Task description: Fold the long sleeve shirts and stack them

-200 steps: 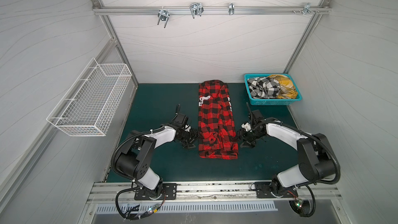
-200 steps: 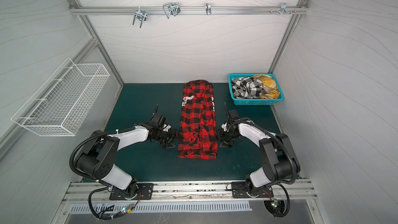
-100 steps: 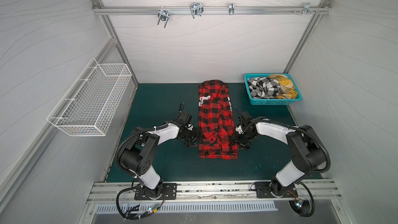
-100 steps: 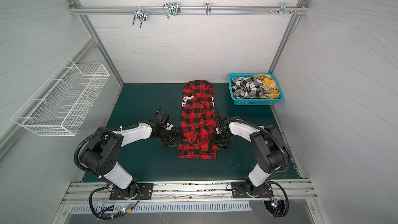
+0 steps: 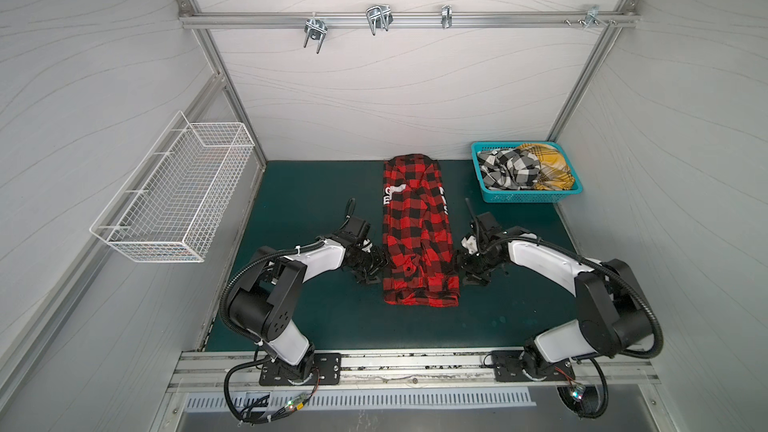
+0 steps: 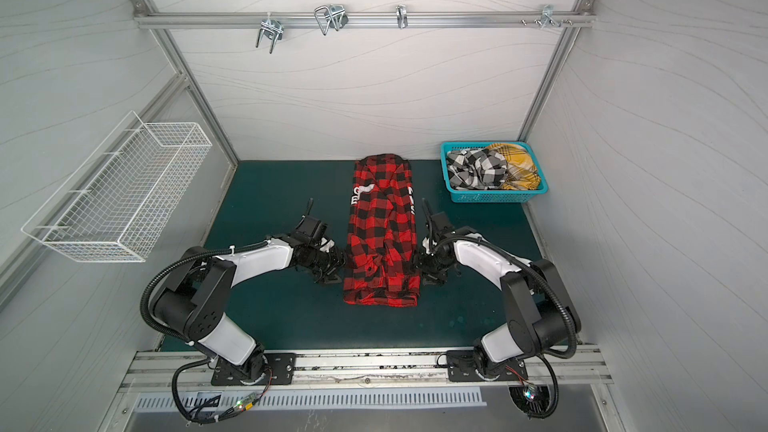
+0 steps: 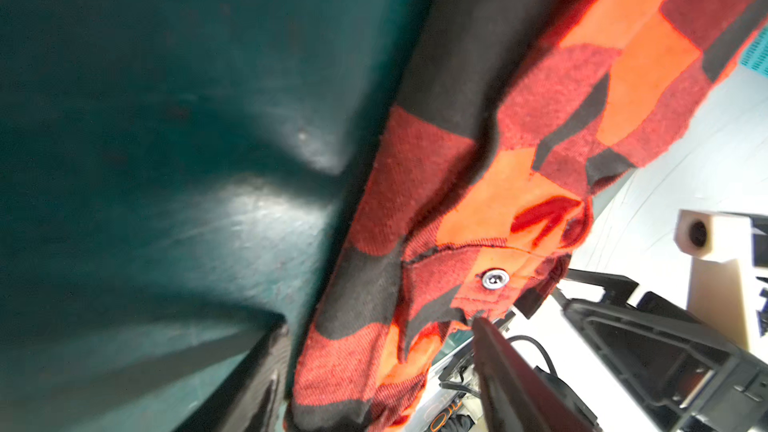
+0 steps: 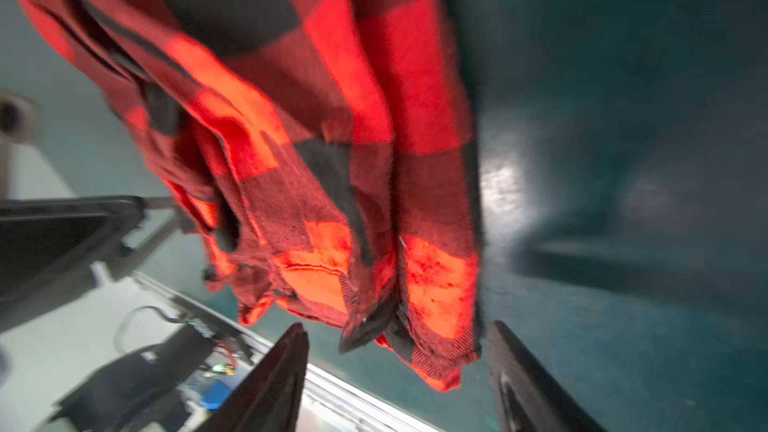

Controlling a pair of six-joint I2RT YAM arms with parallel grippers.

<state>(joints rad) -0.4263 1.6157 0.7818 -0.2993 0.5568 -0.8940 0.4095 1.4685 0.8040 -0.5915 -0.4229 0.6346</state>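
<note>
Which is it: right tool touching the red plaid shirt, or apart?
Cannot tell. In the right wrist view the hem of the red plaid shirt lies between the open fingers of the right tool; motion blur hides any gap.

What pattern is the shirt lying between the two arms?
Red-and-black buffalo plaid; the shirt shows best in a top view.

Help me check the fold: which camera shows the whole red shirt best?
A top view: the red shirt lies whole there, folded into a long strip. The left wrist view shows only an edge with a snap; the right wrist view, a blurred hem.
</note>
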